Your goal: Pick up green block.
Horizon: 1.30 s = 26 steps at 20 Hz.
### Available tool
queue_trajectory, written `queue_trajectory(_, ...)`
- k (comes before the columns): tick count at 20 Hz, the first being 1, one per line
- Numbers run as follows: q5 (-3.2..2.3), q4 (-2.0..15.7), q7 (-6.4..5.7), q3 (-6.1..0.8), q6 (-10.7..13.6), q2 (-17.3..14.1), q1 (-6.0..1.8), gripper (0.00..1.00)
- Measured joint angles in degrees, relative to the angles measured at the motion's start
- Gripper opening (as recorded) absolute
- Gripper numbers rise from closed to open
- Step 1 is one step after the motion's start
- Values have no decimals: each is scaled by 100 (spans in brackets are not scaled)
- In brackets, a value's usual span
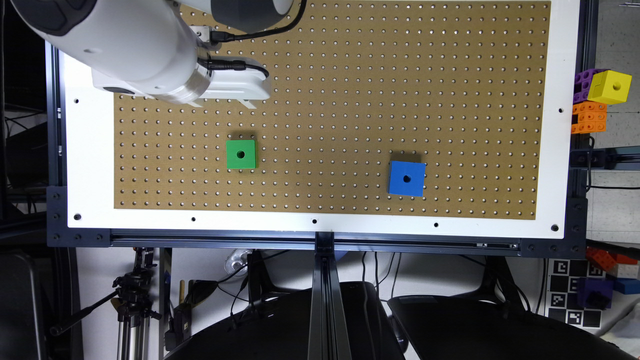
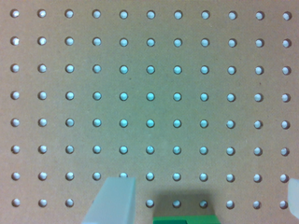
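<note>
Green block [image 1: 240, 154]: small rigid cube, likely light, smooth-sided; grasp across two opposite flat sides. Rests on pegboard [image 1: 350, 100], near the gripper [image 2: 201, 196], untouched. Jaws spread wide, empty.

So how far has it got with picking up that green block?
Barely started. The green block sits flat on the pegboard, untouched, apart from the blue block. In hand: the gripper is open above the board, with the green block's edge just showing between its fingers. Left: centre over the block, come down, close, lift.
</note>
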<state>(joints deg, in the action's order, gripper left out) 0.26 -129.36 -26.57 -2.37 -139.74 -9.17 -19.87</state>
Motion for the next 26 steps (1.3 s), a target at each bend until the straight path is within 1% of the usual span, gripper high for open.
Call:
queue_trajectory(4,0,3,-30,-17,0,0,5,100)
queue_trajectory(6,6,60,-67,-67,0,-10,10,100)
queue_trajectory(7,7,126,-90,-100,0,-41,11,100)
queue_trajectory(9,7,307,-144,-158,0,-159,11,100)
queue_trajectory(11,7,608,-176,-203,0,-404,14,100)
queue_trajectory(13,7,861,-179,-217,1,-640,13,100)
queue_trajectory(15,7,1049,-179,-224,2,-822,13,100)
queue_trajectory(16,7,1106,-180,-228,4,-874,13,100)
queue_trajectory(18,7,1158,-180,-233,19,-907,13,100)
queue_trajectory(21,7,1162,-180,-236,9,-977,13,100)
queue_trajectory(23,7,1165,-180,-236,-71,-1110,13,100)
queue_trajectory(26,7,1177,-180,-236,-304,-1376,13,100)
